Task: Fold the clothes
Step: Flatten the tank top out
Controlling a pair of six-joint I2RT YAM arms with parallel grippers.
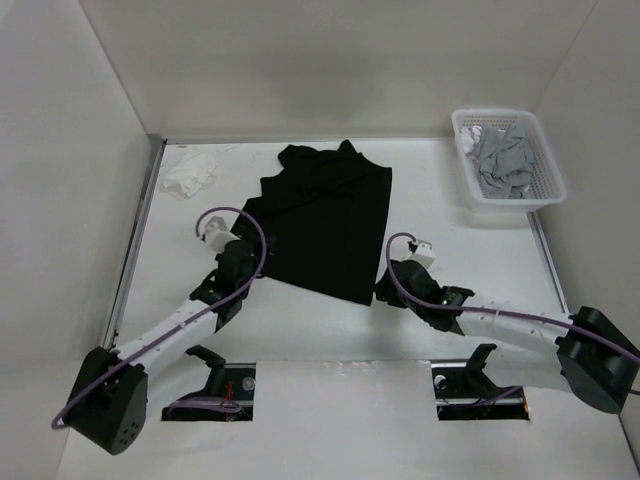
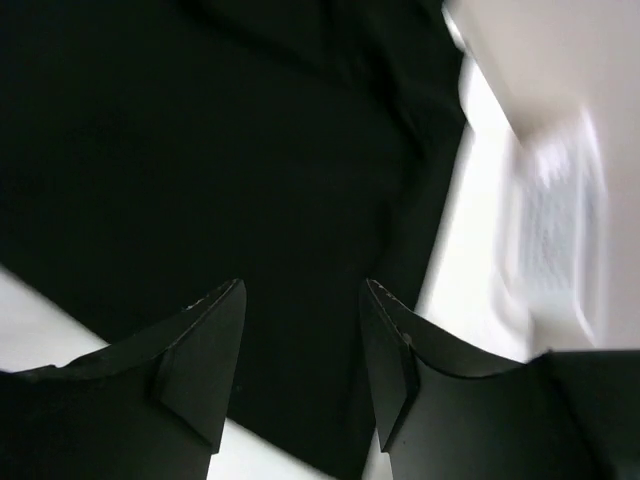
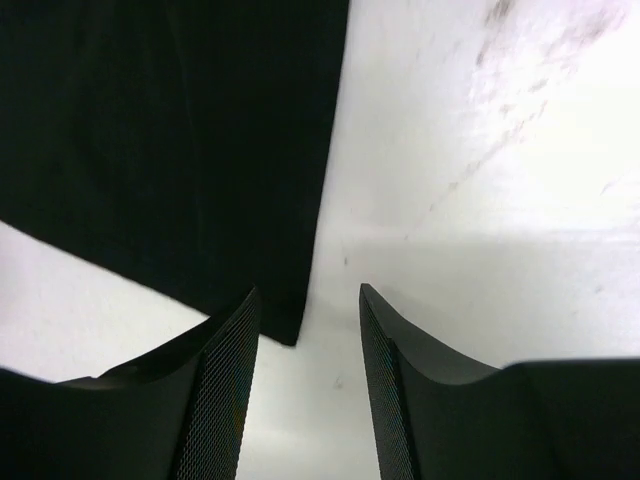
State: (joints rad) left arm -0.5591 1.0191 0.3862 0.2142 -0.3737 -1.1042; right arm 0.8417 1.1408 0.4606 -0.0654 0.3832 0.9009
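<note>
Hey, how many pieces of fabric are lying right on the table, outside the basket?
2: the black shirt spread in the middle, and a crumpled white cloth near the far left corner. The shirt might cover more.

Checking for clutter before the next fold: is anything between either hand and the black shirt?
Nothing visible does. The left hand is over the left edge of the black shirt; the right hand is at its near right corner, both open.
</note>
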